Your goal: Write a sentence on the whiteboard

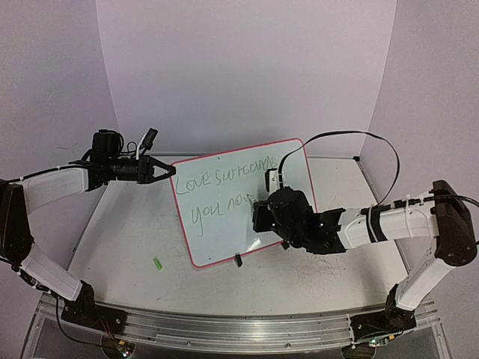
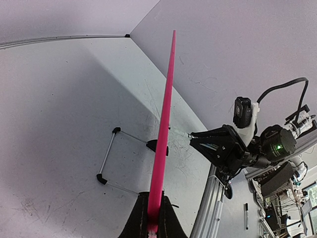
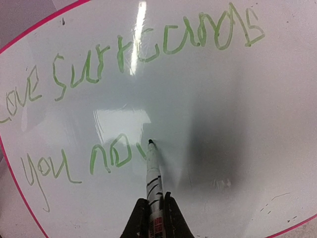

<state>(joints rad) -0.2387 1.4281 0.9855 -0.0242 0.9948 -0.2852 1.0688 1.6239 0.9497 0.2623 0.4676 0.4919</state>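
the whiteboard point(image 1: 224, 233) stands propped at a tilt on the table point(image 1: 127, 232), near its middle, its pink-red rim showing all round and two black clip feet point(image 1: 238, 259) at its lower edge. the left claw point(image 1: 166, 170) reaches in from the whiteboard's left side and is closed tight on the rim at the upper left corner; in the left wrist view the rim runs as a thin pink line straight out from between the fingers point(image 2: 167, 220). the right claw point(image 3: 154, 210) sits in front of the whiteboard's right half, clamped around a marker point(image 3: 153, 176) with a white barrel and dark tip. the tip touches the whiteboard's face just at the right end of the lower line of writing. the sentence point(image 1: 224, 191) is in thin green handwriting on the whiteboard's left and upper part: the top line reads "love surrounds", and the line below reads "you" followed by a word that looks like "nov" or "now". a small green piece point(image 1: 158, 263) lies on the table, off the whiteboard's lower left corner and apart from it.
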